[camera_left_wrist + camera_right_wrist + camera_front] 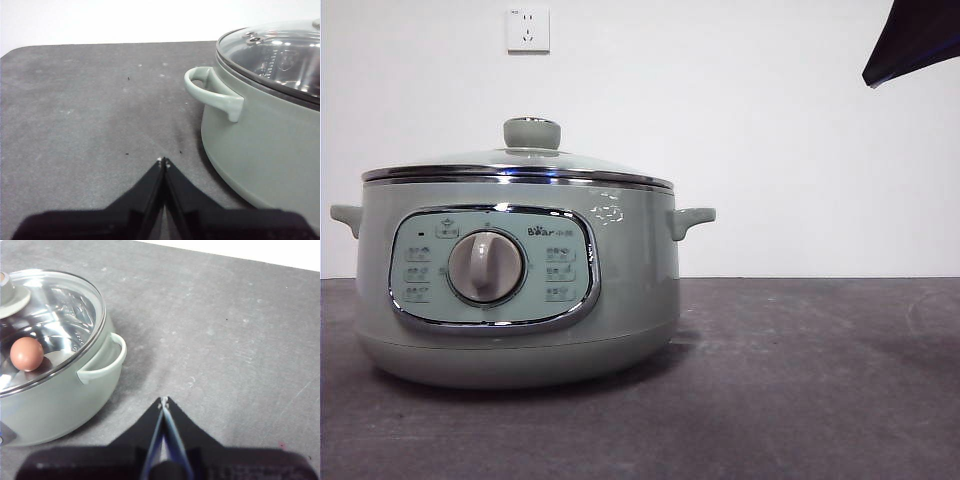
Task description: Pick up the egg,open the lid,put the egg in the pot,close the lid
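The sage-green pot [520,290] stands on the table with its glass lid [520,160] seated on the rim, knob [531,132] on top. Through the glass in the right wrist view, the brown egg [26,354] lies inside the pot [60,390]. My right gripper [163,401] is shut and empty, over bare table beside the pot's side handle [107,362]. My left gripper [163,161] is shut and empty too, near the pot's other handle [212,92]. In the front view only a black arm tip [915,40] shows at the top right corner.
The dark grey table [800,380] stretches out to the right of the pot. A white wall with a socket [528,30] stands behind. The table's far edge [100,46] shows in the left wrist view.
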Robot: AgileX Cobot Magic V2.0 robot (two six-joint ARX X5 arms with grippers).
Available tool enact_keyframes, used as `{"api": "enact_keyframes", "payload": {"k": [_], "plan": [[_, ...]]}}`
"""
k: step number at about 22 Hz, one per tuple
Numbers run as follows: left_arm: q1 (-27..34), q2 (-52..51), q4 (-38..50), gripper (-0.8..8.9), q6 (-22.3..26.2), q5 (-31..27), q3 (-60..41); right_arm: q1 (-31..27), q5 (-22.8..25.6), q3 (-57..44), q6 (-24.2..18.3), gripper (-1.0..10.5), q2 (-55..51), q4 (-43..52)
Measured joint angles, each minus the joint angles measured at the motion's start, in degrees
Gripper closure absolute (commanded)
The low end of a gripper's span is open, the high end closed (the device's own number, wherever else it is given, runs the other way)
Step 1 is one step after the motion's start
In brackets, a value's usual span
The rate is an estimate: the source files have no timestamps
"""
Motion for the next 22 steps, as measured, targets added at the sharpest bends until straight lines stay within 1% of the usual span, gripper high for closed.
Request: {"api": "enact_keyframes", "payload": {"k": [10,11,13,15,16,18,19,20,22], "plan": [[0.0,0.0,0.0,8.17,-0.13,0.02,-0.02,0.0,0.0,0.0,-0.11,9.5,-0.22,-0.31],[0.0,0.0,0.0,8.17,-0.13,0.02,0.0,-0.26,0.0,-0.02,-0.52,9.5,-0.92,-0.7],[0.0,0.0,0.0,8.17,-0.15,0.02,0.0,-1.46,-0.26,-0.59,-2.69,9.5,-3.61,0.35],[0.0,0.0,0.0,8.17,-0.15,0.02,0.0,-3.65,-0.55,-3.78,-4.66,9.5,-7.76,5.88],[0.0,0.0,0.0,8.16,-0.15,0.02,0.0,-5.33,-2.6,-7.04,-5.03,9.5,-10.47,9.99],[0.0,0.0,0.0,8.16,-0.15,0.02,0.0,-9.16,-8.96,-14.62,-5.4,9.5,-16.06,17.46],[0.0,0.0,0.0,8.16,-0.15,0.02,0.0,-10.95,-11.3,-18.08,-5.46,9.5,-18.64,20.39],[0.0,0.0,0.0,8.17,-0.15,0.02,-0.02,-13.07,-12.83,-21.84,-5.46,9.5,-21.77,22.73],[0.0,0.0,0.0,8.17,-0.15,0.02,-0.02,-15.45,-13.81,-25.38,-5.4,9.5,-25.05,23.28]]}}
